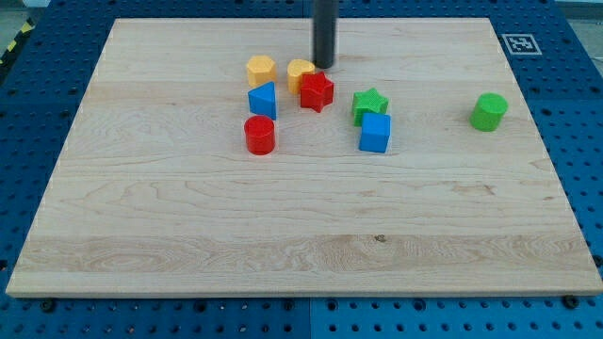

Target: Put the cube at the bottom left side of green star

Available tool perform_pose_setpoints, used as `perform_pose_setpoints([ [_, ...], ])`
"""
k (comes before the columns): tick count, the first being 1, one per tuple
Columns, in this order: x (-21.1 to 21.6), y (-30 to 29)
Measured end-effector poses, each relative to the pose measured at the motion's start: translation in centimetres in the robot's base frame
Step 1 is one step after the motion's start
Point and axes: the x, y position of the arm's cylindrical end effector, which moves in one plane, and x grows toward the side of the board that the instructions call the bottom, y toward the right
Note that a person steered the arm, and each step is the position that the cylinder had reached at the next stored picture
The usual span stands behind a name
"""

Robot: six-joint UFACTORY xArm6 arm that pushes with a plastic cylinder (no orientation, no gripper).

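Note:
The blue cube [375,133] sits on the wooden board [301,226], touching the lower right side of the green star [369,104]. My tip [324,66] is at the view's top centre, just right of a yellow block [300,72] and above the red star [317,91]. The tip is well up and to the left of the cube and the green star, touching neither.
A yellow hexagon [261,70] and a blue triangular block [263,100] stand left of the red star. A red cylinder [259,135] is below them. A green cylinder [489,111] stands alone at the right. A marker tag [519,43] is at the top right corner.

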Motion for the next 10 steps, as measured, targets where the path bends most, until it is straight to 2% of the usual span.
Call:
perform_pose_setpoints([
  [1,1.9,5.6],
  [2,6.1,8.4],
  [5,15.1,9.1],
  [7,16.0,8.0],
  [8,15.6,3.2],
  [9,15.2,1.8],
  [10,16.3,8.1],
])
